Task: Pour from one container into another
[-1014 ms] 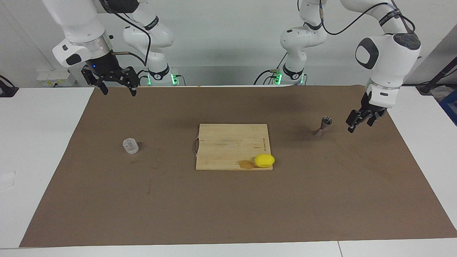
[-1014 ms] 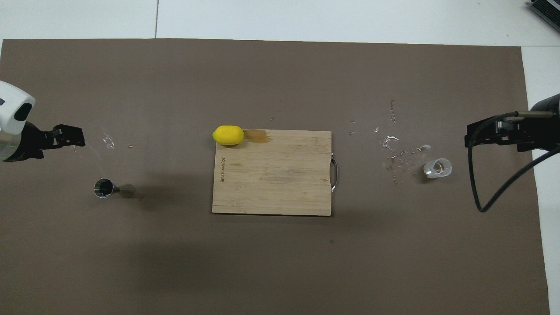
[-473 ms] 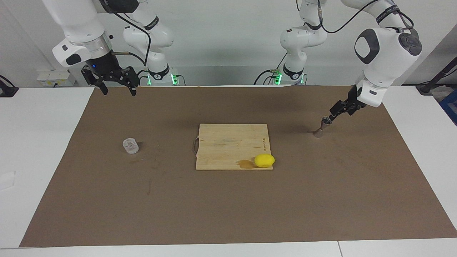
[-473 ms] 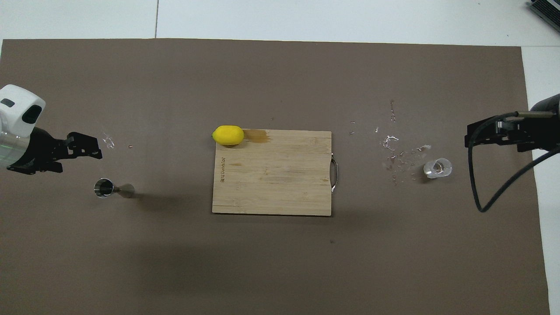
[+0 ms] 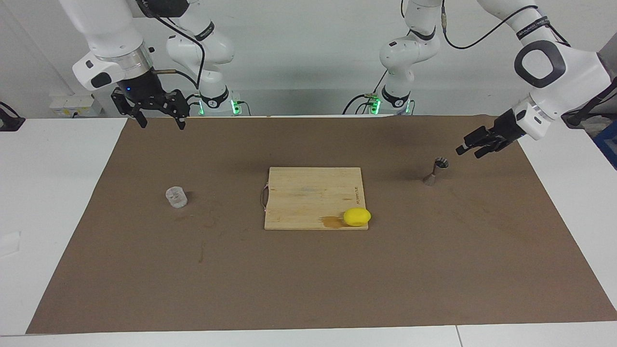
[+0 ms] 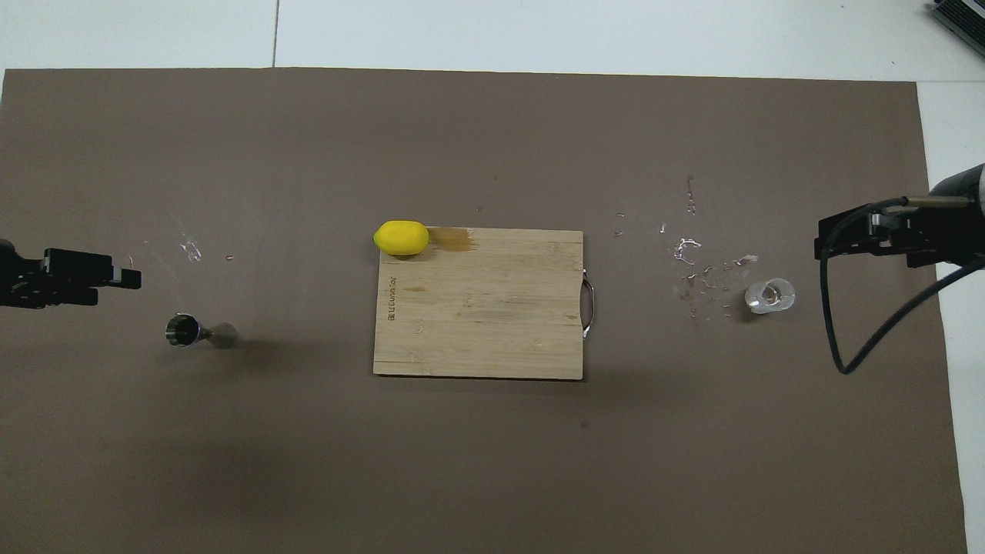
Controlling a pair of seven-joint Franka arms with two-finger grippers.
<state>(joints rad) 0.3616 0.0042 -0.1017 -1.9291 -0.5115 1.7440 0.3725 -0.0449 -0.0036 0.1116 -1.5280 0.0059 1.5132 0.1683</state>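
cutting board [image 5: 313, 197] lies between tumbler [image 5: 176, 197] and jigger [image 5: 435, 171], lemon [image 5: 357, 217] on it.

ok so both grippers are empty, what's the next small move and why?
Probably bring the open right gripper down over the glass to grasp it: the glass stands untouched on the mat, and so does the jigger, with the open left gripper up beside it.

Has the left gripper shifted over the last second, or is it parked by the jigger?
Yes. The left gripper has shifted a little beside the jigger, which stands where it was, toward the left arm's edge of the brown mat.
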